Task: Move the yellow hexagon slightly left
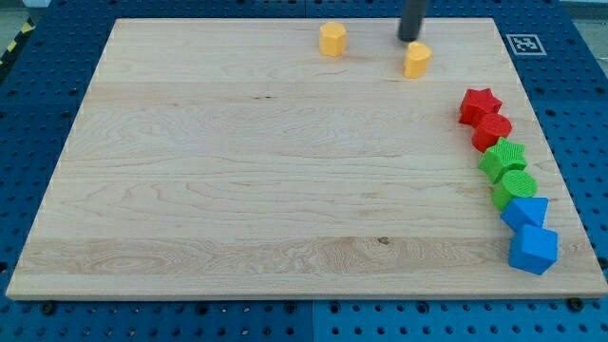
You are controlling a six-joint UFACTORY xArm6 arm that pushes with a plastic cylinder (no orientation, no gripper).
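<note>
On the wooden board [285, 190] over blue pegboard, my tip [410, 38], a bare rod grasping nothing, sits just behind the right yellow block [416, 59]; the left one is the hexagon, light, rigid, best pushed on its right face.

The wooden board [237, 171] lies open across its left, middle and near parts. Far off, two yellow blocks [332, 39] [416, 59] stand apart with a gap between. Down the right edge, red [480, 104], green [503, 158] and blue blocks [532, 249] crowd together.
</note>
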